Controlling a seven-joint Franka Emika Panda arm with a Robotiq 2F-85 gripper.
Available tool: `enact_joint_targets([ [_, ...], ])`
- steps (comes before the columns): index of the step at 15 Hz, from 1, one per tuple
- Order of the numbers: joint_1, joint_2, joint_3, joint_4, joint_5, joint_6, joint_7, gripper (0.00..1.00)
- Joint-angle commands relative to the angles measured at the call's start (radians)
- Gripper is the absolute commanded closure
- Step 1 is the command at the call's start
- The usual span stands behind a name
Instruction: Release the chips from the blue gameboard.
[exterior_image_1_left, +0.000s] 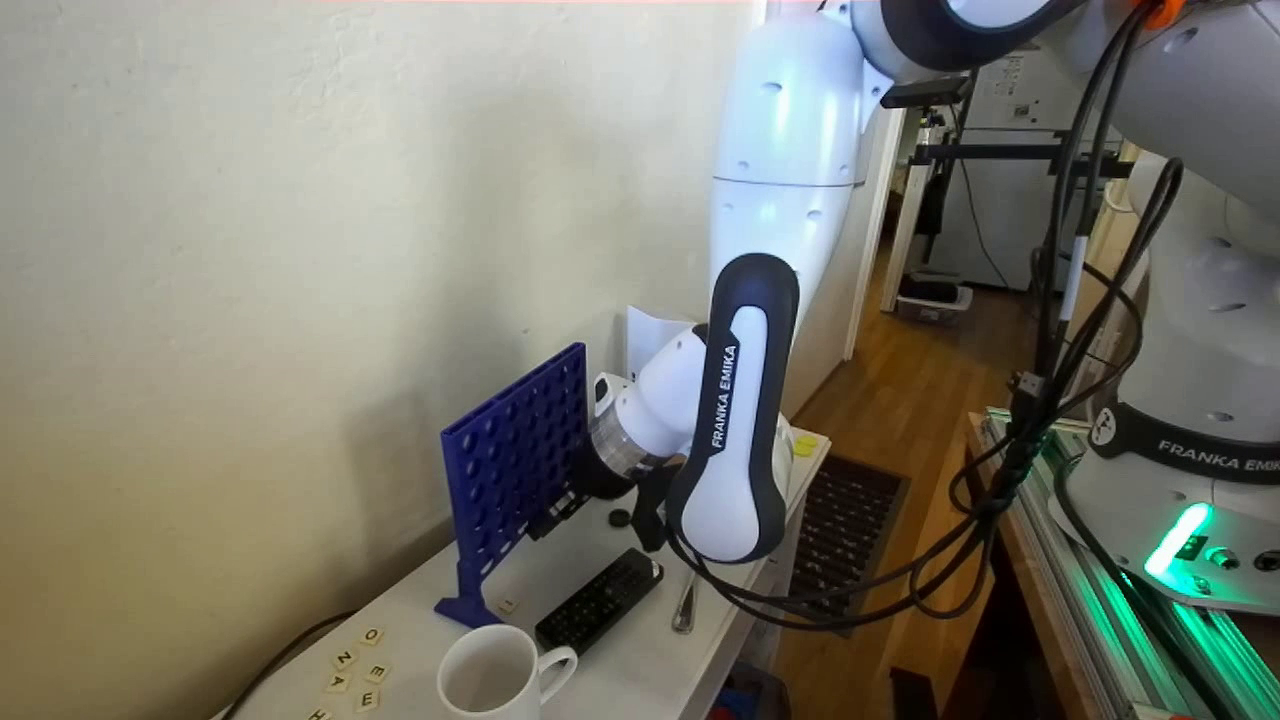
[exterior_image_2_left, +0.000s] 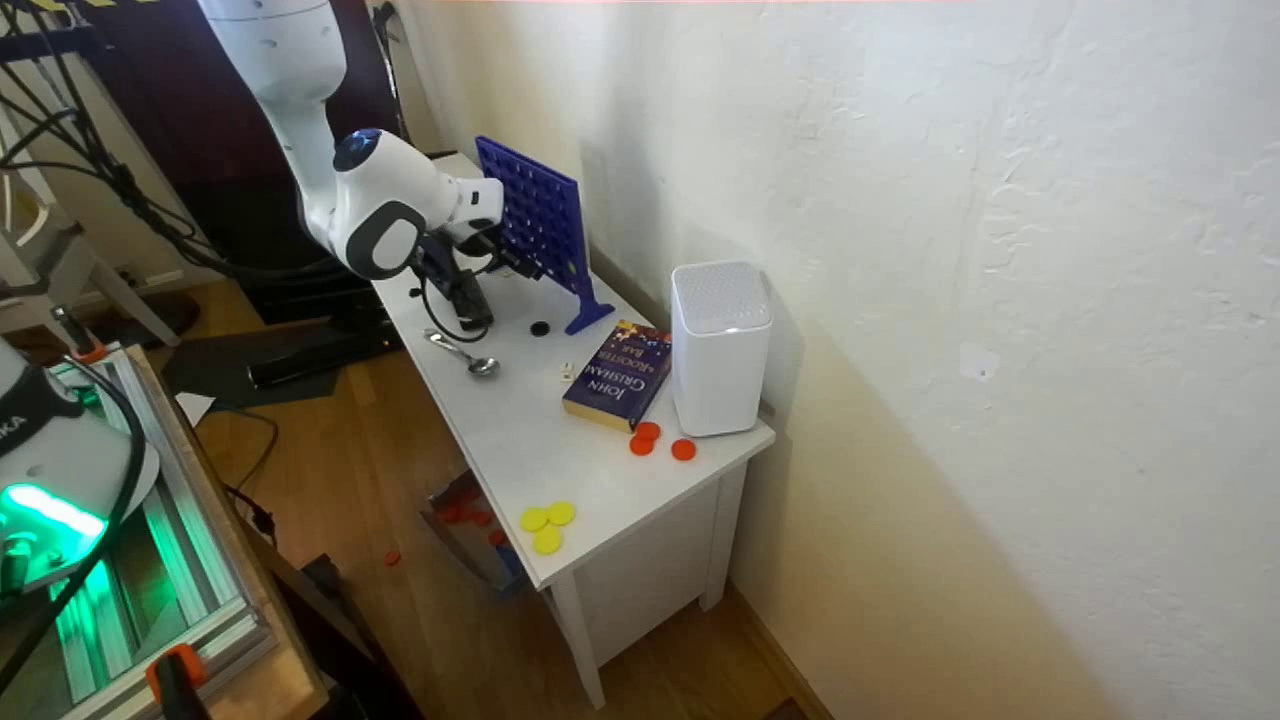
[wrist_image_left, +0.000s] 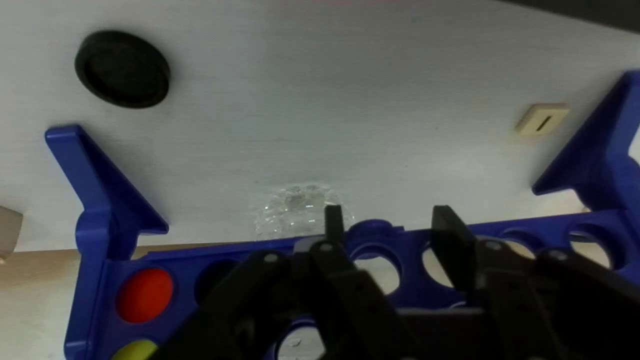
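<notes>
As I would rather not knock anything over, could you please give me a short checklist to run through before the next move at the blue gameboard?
1. Blue gameboard upright: ok, it stands upright in both exterior views.
2. Board loaded: ok, a red chip and a yellow chip show in it.
3. Fingers apart: ok, the wrist view shows a gap between them.
4. Fingers lined up on the blue tab: cannot tell, it shows between them but depth and contact are unclear.
5. Space near the board free of loose items: not ok, a black disc and a letter tile lie there.
</notes>
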Motion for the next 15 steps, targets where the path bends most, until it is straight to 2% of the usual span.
enact_joint_targets([
  [1,-0.009,0.02,0.007,0.022,0.023,0.013,-0.034,0.53],
  [4,-0.012,0.018,0.007,0.02,0.016,0.012,-0.043,0.53],
  [5,-0.012,0.018,0.007,0.019,0.013,0.014,-0.046,0.59],
  [7,-0.014,0.016,0.008,0.018,0.01,0.011,-0.053,0.84],
  [9,-0.014,0.015,0.008,0.019,0.005,0.012,-0.061,0.98],
  [15,-0.017,0.012,0.009,0.012,0.003,0.015,-0.075,1.0],
])
